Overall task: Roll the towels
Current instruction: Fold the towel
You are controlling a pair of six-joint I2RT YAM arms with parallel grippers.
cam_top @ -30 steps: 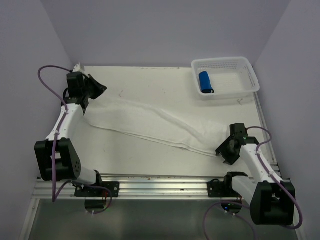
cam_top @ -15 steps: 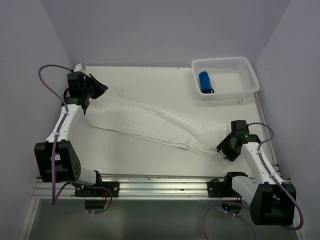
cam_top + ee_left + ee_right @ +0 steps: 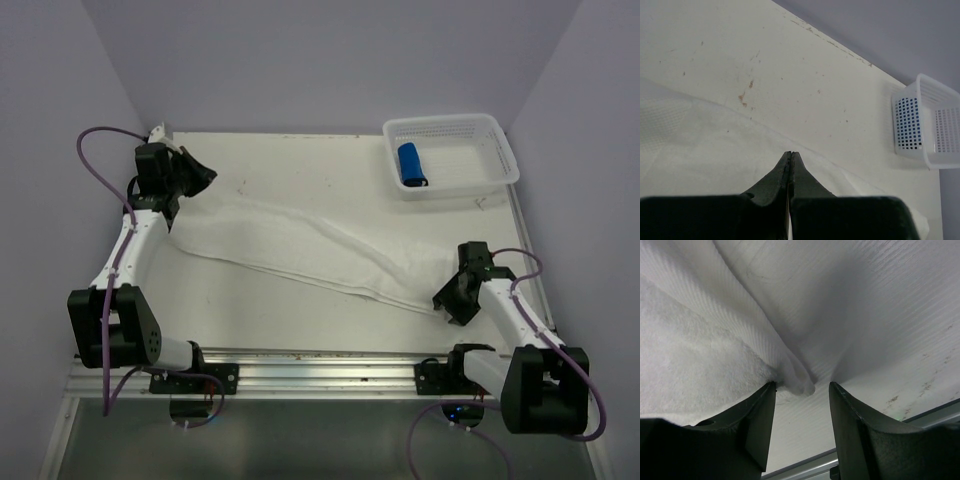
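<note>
ribbed matt cloth towel [image 3: 300, 250], plastic basket [image 3: 460, 186]

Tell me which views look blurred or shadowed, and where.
Top external: sharp, evenly lit, no glare. Left wrist: the shut jaws are black and soft-edged; the basket is clear. Right wrist: a grey shadow lies on the table beside the white towel above the blurred jaws.

Off-white table [image 3: 300, 160], scuffed, with a few small brown stains. A white perforated basket [image 3: 447, 119] sits at its far right corner. A long white towel [image 3: 300, 250] lies on the tabletop, running diagonally from well left of the basket to nearer than it, not touching it.
</note>
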